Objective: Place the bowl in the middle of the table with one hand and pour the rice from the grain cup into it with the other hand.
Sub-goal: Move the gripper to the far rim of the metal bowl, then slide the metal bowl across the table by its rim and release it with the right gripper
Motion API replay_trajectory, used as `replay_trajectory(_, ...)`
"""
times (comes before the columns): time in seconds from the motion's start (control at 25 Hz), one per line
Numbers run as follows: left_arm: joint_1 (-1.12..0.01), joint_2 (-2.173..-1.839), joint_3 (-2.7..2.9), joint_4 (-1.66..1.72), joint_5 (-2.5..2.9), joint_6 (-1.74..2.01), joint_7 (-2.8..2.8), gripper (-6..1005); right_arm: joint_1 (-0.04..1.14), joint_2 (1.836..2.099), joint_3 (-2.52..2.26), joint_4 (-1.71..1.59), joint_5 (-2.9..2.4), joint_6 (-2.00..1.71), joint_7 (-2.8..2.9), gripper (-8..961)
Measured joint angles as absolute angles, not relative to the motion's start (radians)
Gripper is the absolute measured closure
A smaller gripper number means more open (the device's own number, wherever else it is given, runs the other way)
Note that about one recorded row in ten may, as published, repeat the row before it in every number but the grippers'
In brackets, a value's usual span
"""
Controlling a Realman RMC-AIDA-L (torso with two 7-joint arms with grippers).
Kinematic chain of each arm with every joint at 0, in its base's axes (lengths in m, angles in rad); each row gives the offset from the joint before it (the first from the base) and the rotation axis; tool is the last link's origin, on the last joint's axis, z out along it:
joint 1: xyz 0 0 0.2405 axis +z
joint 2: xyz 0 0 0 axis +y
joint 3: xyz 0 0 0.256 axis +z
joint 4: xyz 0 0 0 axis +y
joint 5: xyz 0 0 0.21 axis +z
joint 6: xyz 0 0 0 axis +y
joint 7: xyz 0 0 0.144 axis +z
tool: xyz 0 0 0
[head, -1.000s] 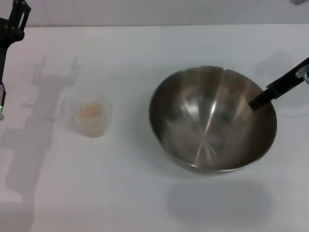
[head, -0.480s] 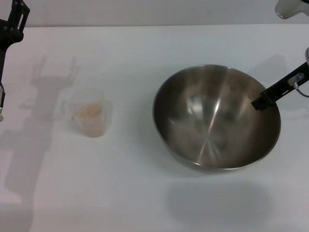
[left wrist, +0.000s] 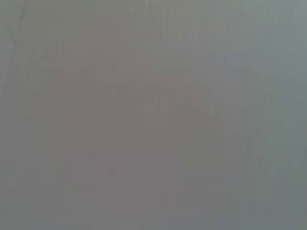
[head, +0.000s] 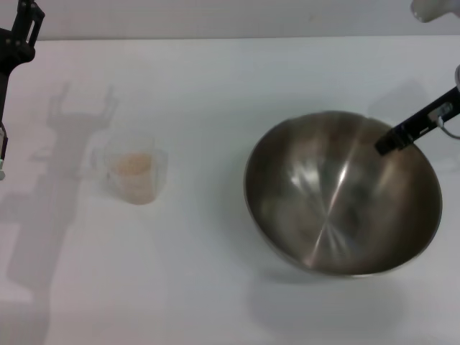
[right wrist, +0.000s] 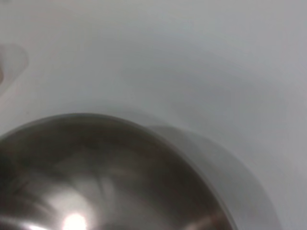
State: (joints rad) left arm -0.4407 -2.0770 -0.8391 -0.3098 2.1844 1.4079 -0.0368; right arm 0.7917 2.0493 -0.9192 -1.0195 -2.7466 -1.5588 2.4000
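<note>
The steel bowl (head: 287, 237) rests tilted on the white table (head: 201, 86) at the right; its shadow lies beneath it. My right gripper (head: 392, 144) is shut on the bowl's far right rim, with one black finger (head: 410, 131) showing inside the rim. The right wrist view shows the bowl's inside (right wrist: 96, 167) close up. The grain cup (head: 135, 175) stands on the table at the left with rice (head: 134, 165) in it. My left gripper (head: 27, 21) is raised at the far left edge, away from the cup; its shadow on the table shows two prongs apart.
The left arm's shadow (head: 43, 215) falls across the table's left side. The left wrist view shows only a plain grey surface. Bare tabletop lies between cup and bowl.
The bowl has moved to the right and toward me with my right gripper on its rim. The cup and the left arm have not moved.
</note>
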Motion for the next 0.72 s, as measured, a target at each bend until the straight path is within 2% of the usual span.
replay_trajectory(0.72,-0.438,-2.078,-0.833,-0.324,2.184,1.432,-0.037,170,0.763,2.068,-0.926,-1.130,-2.600,-1.476,2.377,925)
